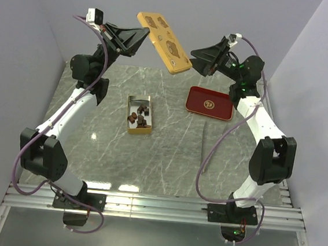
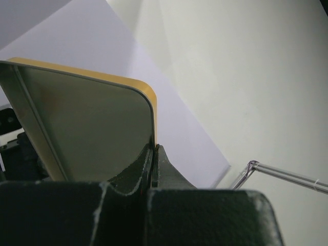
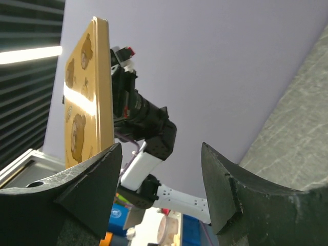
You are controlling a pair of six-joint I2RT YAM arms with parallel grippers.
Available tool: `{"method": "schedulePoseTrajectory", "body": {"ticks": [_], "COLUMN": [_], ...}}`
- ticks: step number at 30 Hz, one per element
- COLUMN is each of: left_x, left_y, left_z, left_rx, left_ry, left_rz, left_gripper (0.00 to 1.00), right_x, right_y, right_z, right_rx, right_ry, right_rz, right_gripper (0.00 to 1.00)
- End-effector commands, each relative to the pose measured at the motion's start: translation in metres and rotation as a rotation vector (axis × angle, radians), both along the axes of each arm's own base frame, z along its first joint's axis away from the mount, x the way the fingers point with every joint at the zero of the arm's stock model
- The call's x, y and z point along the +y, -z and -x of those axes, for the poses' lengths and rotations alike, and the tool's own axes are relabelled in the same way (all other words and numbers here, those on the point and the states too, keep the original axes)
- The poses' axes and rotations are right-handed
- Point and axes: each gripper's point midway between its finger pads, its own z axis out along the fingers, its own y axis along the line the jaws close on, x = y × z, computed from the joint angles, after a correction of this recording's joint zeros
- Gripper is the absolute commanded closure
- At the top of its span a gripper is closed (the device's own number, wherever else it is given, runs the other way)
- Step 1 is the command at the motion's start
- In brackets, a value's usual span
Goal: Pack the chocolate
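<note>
Left pincer [image 1: 142,35]: up in the air at the back of the table, jaws closed tight on one long edge of the yellow lid [image 1: 164,43]. Its wrist view shows the fingers [image 2: 154,159] pinching the lid [image 2: 87,118] by the rim, plain inner face toward the camera.
Yellow lid: held aloft and tilted, its printed face up in the top view, slanting from 11 o'clock down to 5 o'clock between the two pincers.
Right pincer [image 1: 196,59]: jaws standing wide apart with nothing between them, by the lid's lower end. In its wrist view [image 3: 160,154] the lid [image 3: 84,92] stands on edge just outside one finger; I can't tell whether they touch.
Chocolate [image 1: 139,116]: small dark lumps lying inside the gold tin [image 1: 129,114] on the marble table [image 1: 173,153].
Chocolate to pincers: well apart from both and far below them; at 6 o'clock from the left pincer and about 7 o'clock from the right.
Red tray [image 1: 197,106]: flat on the table at about 3 o'clock from the tin, well apart from it.
</note>
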Motion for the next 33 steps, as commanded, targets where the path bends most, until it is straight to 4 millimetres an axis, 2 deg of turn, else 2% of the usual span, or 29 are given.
{"method": "schedulePoseTrajectory", "body": {"ticks": [1, 5, 7, 11, 14, 18, 22, 27, 33], "left_x": [0.001, -0.001, -0.003, -0.006, -0.006, -0.008, -0.011, -0.014, -0.017], "left_y": [-0.029, -0.023, -0.017, -0.01, -0.007, -0.013, -0.013, -0.008, -0.014], "left_z": [0.035, 0.03, 0.027, 0.02, 0.017, 0.017, 0.013, 0.007, 0.007], "left_rx": [-0.081, -0.035, -0.013, 0.004, -0.004, -0.033, -0.034, -0.019, -0.035], "left_ry": [0.079, 0.076, 0.079, 0.075, 0.085, 0.103, 0.118, 0.125, 0.135], "left_rz": [-0.003, -0.026, -0.035, -0.046, -0.03, -0.021, -0.029, -0.025, -0.041], "left_gripper": [1.0, 1.0, 1.0, 1.0, 1.0, 1.0, 1.0, 1.0, 1.0], "right_x": [-0.003, -0.003, 0.001, 0.011, 0.021, 0.034, 0.038, 0.041, 0.045], "right_y": [-0.051, -0.065, -0.066, -0.08, -0.077, -0.062, -0.051, -0.057, -0.038], "right_z": [0.029, 0.032, 0.033, 0.047, 0.052, 0.056, 0.05, 0.051, 0.035], "right_rx": [-0.2, -0.219, -0.216, -0.251, -0.231, -0.213, -0.176, -0.193, -0.16], "right_ry": [-0.071, -0.115, -0.149, -0.232, -0.286, -0.323, -0.299, -0.335, -0.29], "right_rz": [-0.09, -0.15, -0.155, -0.155, -0.14, -0.1, -0.08, -0.068, -0.038], "right_gripper": [0.3, 0.3, 0.31, 0.31, 0.31, 0.31, 0.31, 0.32, 0.32]}}
